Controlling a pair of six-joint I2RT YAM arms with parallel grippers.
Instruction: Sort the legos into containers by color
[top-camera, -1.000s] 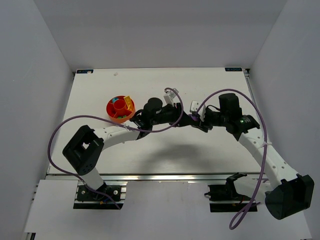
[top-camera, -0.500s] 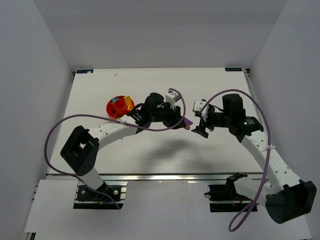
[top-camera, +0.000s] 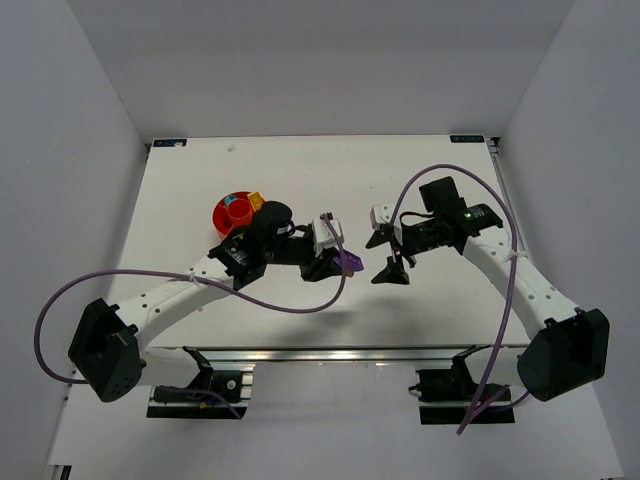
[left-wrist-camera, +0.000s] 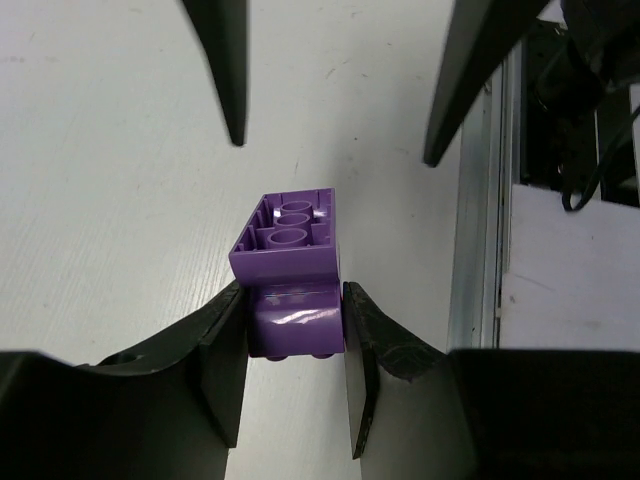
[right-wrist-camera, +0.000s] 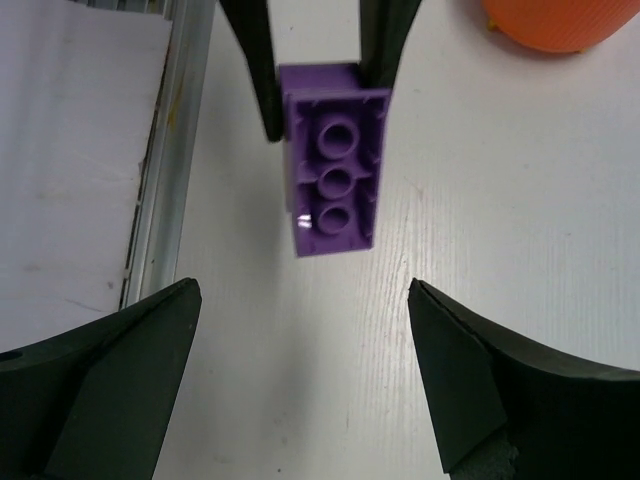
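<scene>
My left gripper (top-camera: 343, 262) is shut on a purple lego brick (left-wrist-camera: 290, 270), held above the white table near its middle. The same brick shows in the top view (top-camera: 349, 261) and in the right wrist view (right-wrist-camera: 334, 185). My right gripper (top-camera: 389, 270) is open and empty, just right of the brick and facing it; its tips show at the top of the left wrist view. The orange-red bowl (top-camera: 236, 216) with a raised centre ring sits at the back left, holding yellow, green and other small legos; its edge shows in the right wrist view (right-wrist-camera: 560, 25).
The table's front aluminium rail (left-wrist-camera: 482, 230) runs close below the grippers. Purple cables loop from both arms over the table (top-camera: 300, 306). White walls stand on three sides.
My left arm has swung back toward the near-left with the purple brick in its jaws. My right gripper has let go, opened and drawn slightly away.
</scene>
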